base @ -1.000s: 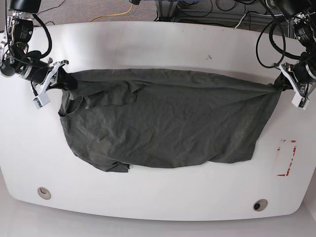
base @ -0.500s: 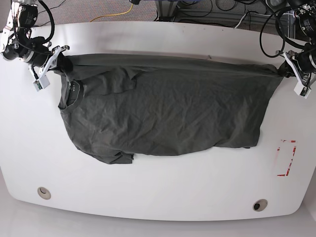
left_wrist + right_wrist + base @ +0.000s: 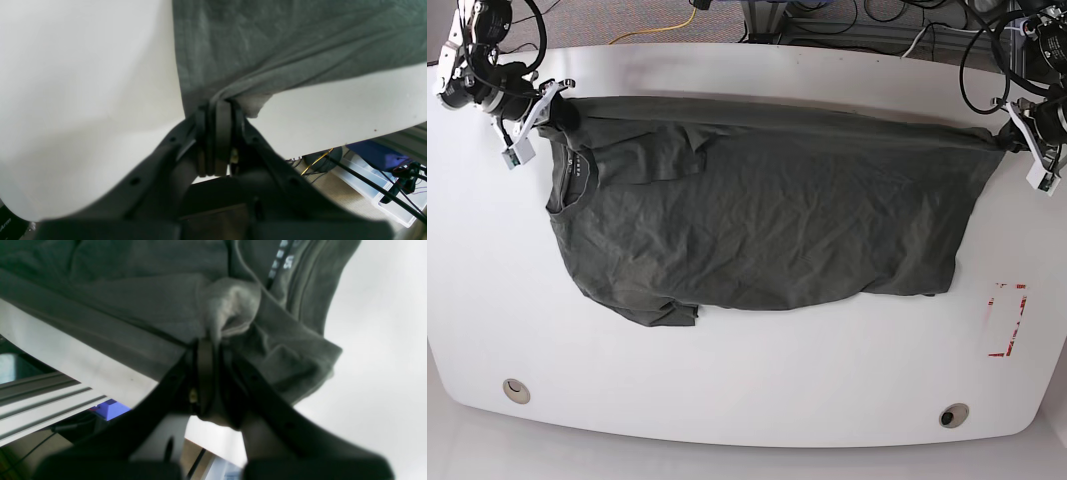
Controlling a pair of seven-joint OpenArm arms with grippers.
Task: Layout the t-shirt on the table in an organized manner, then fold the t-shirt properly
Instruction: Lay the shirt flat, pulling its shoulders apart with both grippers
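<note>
The dark grey-green t-shirt [image 3: 757, 220] lies spread on the white table [image 3: 757, 380], its far edge pulled taut between both grippers. My right gripper [image 3: 545, 112], at the base view's far left, is shut on a bunched shoulder of the t-shirt [image 3: 133, 290] next to the collar. Its wrist view shows cloth pinched at the gripper [image 3: 208, 340]. My left gripper [image 3: 1017, 142], at the far right, is shut on the hem corner. Its wrist view has the t-shirt [image 3: 283, 40] gathered into folds at the gripper [image 3: 217, 103]. One sleeve is folded under at the near left.
A red tape rectangle [image 3: 1007, 320] marks the table's right side. Two round grommet holes [image 3: 516, 390] [image 3: 953, 415] sit near the front edge. Cables and a yellow wire [image 3: 667, 30] lie beyond the far edge. A plastic bin [image 3: 383, 180] stands on the floor.
Both grippers have moved toward the table's far edge, dragging the t-shirt's upper edge with them. The cloth now lies flatter and straighter across the table.
</note>
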